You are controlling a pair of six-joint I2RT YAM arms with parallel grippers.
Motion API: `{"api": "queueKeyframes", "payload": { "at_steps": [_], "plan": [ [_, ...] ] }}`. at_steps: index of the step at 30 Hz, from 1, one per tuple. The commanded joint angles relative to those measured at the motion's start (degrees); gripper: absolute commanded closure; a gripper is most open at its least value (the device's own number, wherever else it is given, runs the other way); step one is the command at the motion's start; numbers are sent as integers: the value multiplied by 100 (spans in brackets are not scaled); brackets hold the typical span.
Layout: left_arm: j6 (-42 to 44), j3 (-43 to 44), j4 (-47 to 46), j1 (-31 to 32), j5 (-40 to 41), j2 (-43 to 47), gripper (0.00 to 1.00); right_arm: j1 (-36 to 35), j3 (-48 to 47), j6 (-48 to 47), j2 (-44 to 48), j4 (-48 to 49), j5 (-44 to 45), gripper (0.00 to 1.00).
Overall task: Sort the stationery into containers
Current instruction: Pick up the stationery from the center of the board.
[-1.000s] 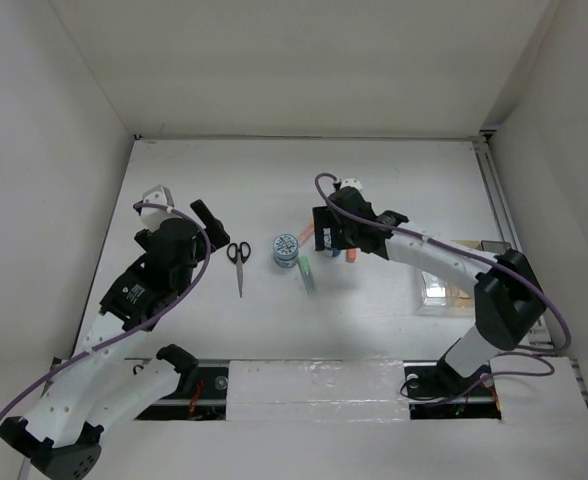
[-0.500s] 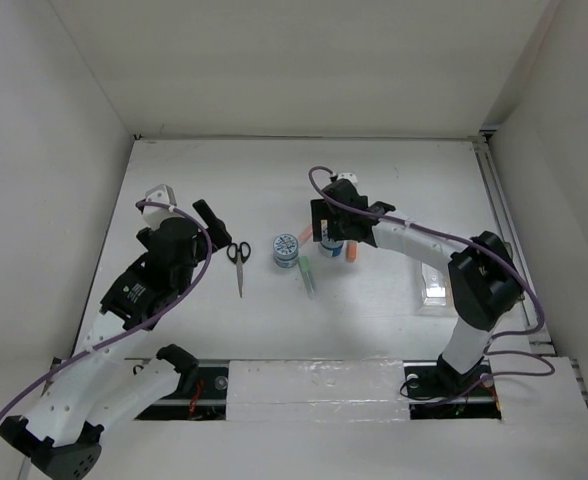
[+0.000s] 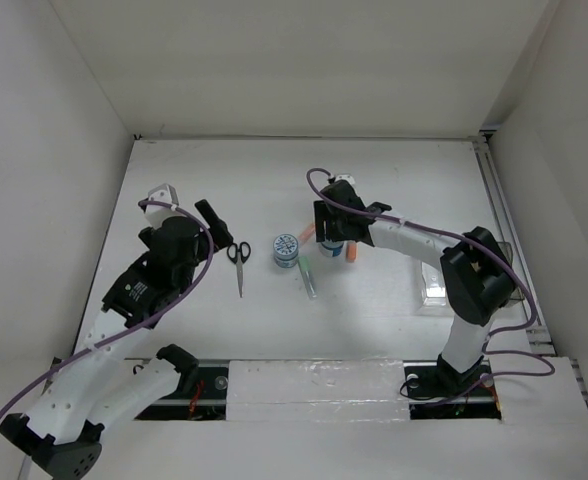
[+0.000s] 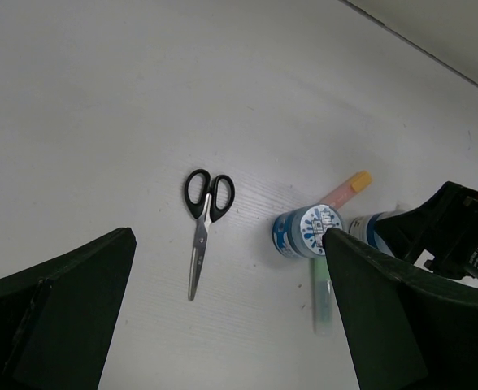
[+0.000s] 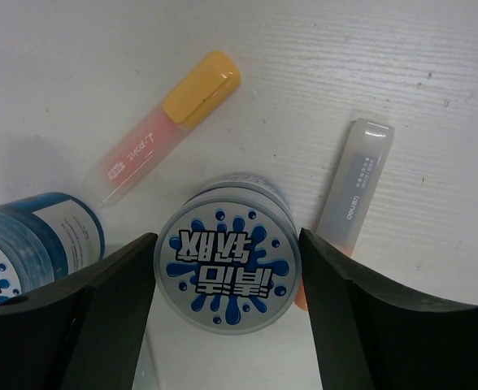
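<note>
**While the Stationery Lies Unsorted: Right Pincer Astride a Cylinder**

Left pincer (image 4: 229, 244), released, hovers above the scissors (image 4: 201, 236) on the surface (image 4: 101, 97). Right pincer (image 5: 227, 244), jaws spread, flanks the upright cylinder (image 5: 227, 280) between pink-orange marker (image 5: 166, 130) and orange marker (image 5: 353, 195), evidently positioned to grasp it. The clear box (image 3: 432, 292) waits well apart.

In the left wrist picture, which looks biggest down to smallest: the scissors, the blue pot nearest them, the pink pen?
1. Scissors, clearly the longest.
2. Blue pot.
3. Pink pen, but the pot hides part of it, so this place is unsure.
</note>
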State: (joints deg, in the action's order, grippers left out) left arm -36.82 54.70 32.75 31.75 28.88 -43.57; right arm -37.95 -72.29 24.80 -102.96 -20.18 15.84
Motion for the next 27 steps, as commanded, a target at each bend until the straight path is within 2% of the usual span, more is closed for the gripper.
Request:
{"api": "queueKeyframes", "payload": {
  "at_steps": [1,12,14,18,19,27],
  "plan": [
    [78,-73,-164,-37,3,-29,0,-1,-101,-80,-119,261,-72,28],
    [78,-73,-217,-37,3,-29,0,-54,-101,25,-225,94,42,29],
    [78,-73,-217,-37,3,-29,0,-54,-154,25,-278,32,42,44],
    [78,-73,-217,-37,3,24,0,-54,-154,25,-225,32,-10,98],
    [78,-73,-217,-37,-49,24,0,-106,-154,86,-225,32,-10,100],
    [78,-73,-217,-37,-50,24,0,-160,-277,26,706,-389,288,100]
  ]
}}
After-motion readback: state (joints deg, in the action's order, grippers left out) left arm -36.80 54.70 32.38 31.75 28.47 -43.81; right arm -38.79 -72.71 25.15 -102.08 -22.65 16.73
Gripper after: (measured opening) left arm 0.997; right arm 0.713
